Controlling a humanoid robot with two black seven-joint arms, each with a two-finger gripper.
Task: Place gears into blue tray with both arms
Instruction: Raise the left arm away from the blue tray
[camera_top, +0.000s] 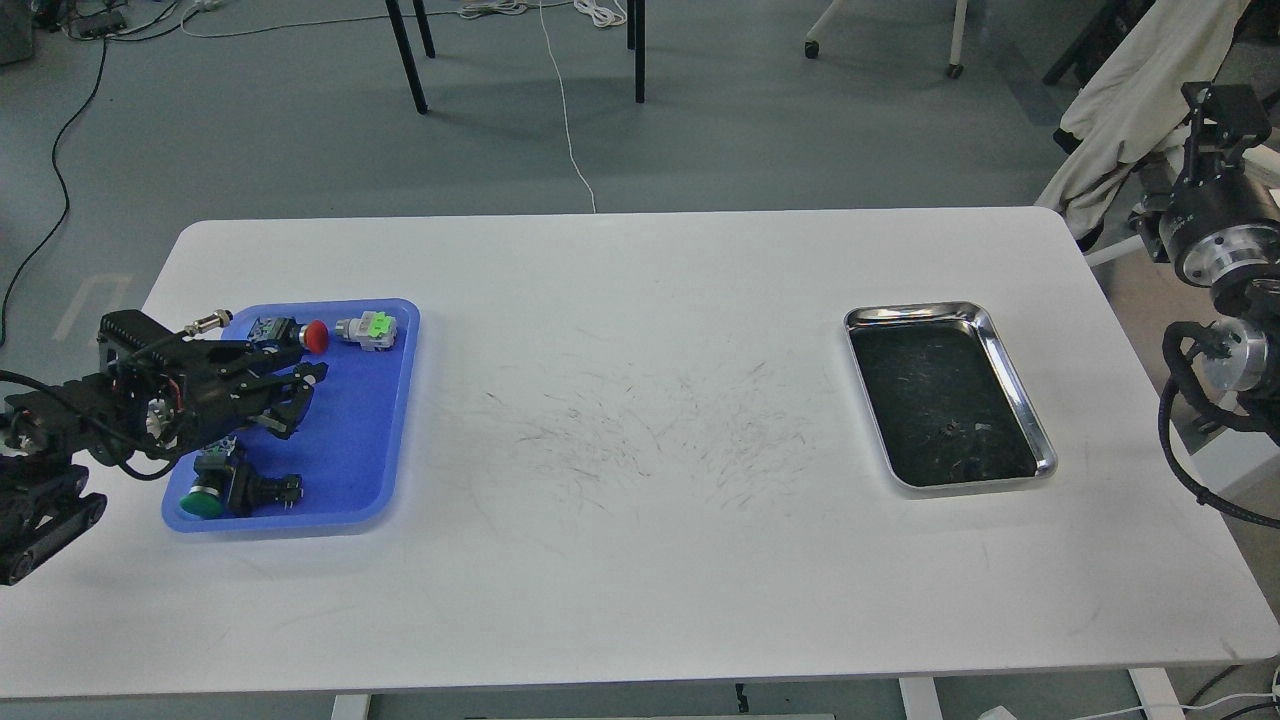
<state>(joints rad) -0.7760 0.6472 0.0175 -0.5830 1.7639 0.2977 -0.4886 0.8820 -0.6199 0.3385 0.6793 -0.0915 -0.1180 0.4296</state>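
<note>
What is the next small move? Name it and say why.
Probably swing the right gripper over the steel tray: it hangs beyond the table's edge, while the left gripper hovers open above the blue tray. I cannot make out the gears.

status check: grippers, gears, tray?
Left gripper over blue tray, fingers apart, nothing seen held. Right gripper raised off table's right edge, state unclear. Gears not made out. Steel tray sits right.

Bare white table (640, 330) between blue tray (385, 440) and steel tray (1010, 345), switches crowding blue tray's far and near-left corners
</note>
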